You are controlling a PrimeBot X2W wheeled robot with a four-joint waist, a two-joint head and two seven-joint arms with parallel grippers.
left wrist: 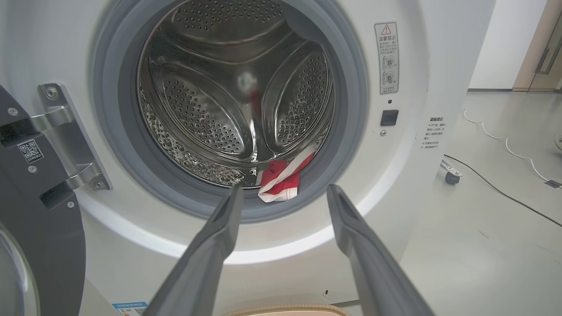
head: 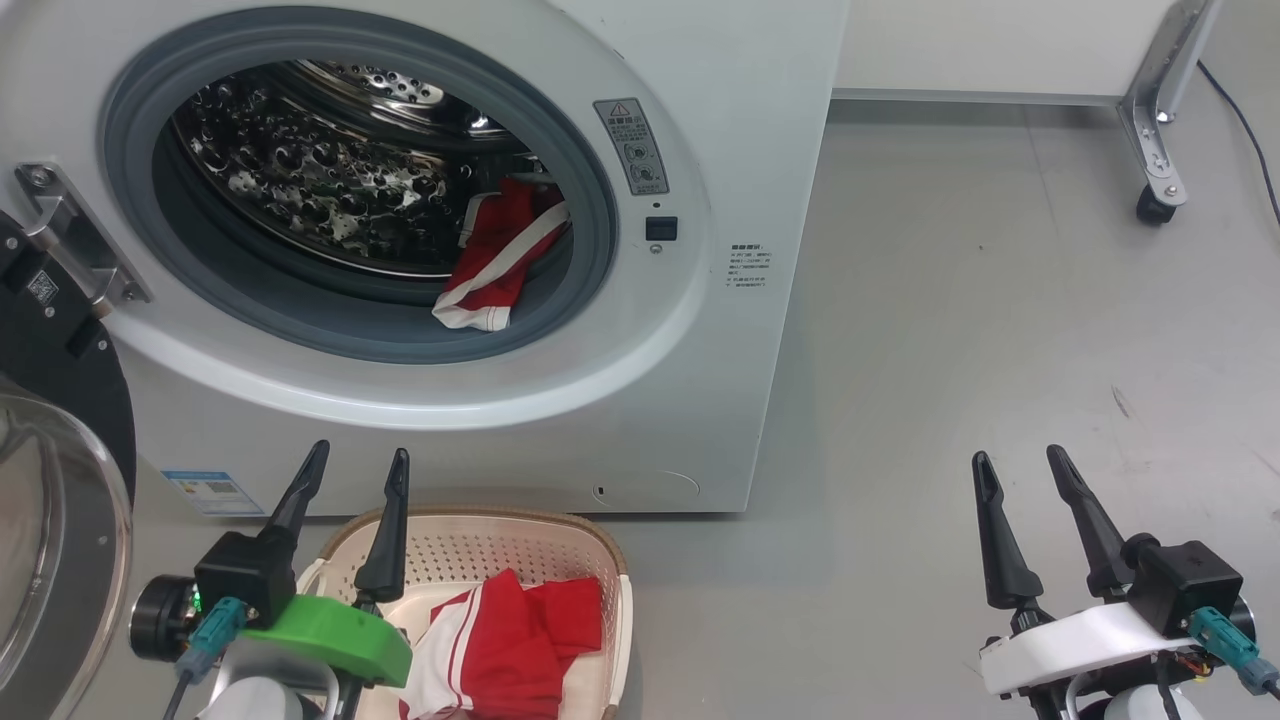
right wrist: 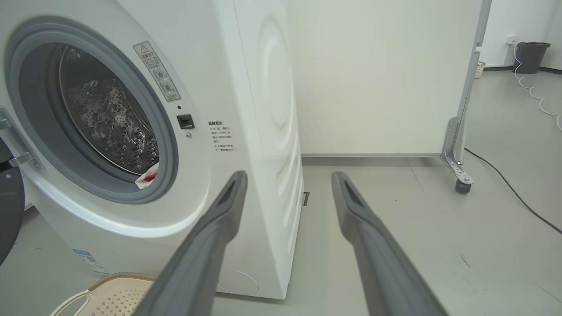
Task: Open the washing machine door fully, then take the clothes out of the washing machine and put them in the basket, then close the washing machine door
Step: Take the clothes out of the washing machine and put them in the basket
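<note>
At the far left the washing machine door [head: 70, 370] hangs wide open on its steel hinge, its black rim and glass bowl facing the room. Just right of it the left pincer [head: 361, 450] hovers low before the washing machine [head: 760, 150], fingers spread apart and holding nothing. Its right finger crosses the back left rim of the basket [head: 590, 535], which stands on the floor close in front of the machine's base. Red clothes [head: 520, 640] with white stripes lie bunched in the basket, just right of that pincer's green wrist.

Higher up, a second red garment [head: 495, 265] lies at the lower right of the drum's mouth, its white-trimmed end draped over the grey rubber ring. It is up and to the right of the left pincer, well apart from it; in the left wrist view it shows between the two fingertips, farther off.

Right of the machine, the right pincer [head: 1017, 454] hangs over bare grey floor [head: 950, 300], released and empty, far from both garments. Behind it stands a wheeled metal leg [head: 1155, 130].
</note>
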